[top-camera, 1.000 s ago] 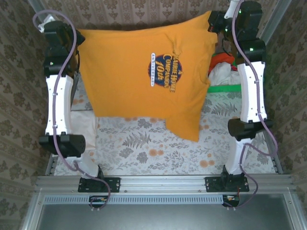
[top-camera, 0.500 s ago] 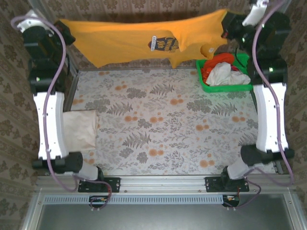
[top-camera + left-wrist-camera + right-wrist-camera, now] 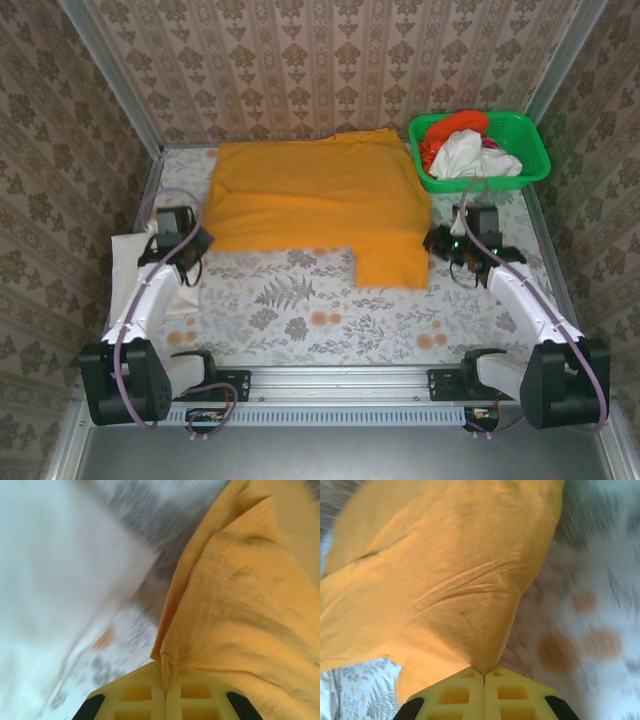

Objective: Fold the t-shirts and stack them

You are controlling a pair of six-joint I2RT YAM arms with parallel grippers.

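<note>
the flowery tabletop is the biggest thing here. the orange t-shirt lies spread out on its far half, and one piece sticks out nearer on the right side. the shape is not even, so a fold started now may come out crooked.

the green basket sits in the far right corner, just beside the shirt. it has a white shirt and a red-orange shirt in it. a big swing of the right arm could bump it.

a pale folded cloth lies at the left edge, close to the left arm, and could get dragged along.

the left gripper has its jaws closed tight on the orange shirt's left near corner. the right gripper has its jaws closed tight on the right near edge. each one holds only a thin bit of cloth. if one arm pulls harder than the other, the cloth may slip out, or the shirt may slide and bunch up.
</note>
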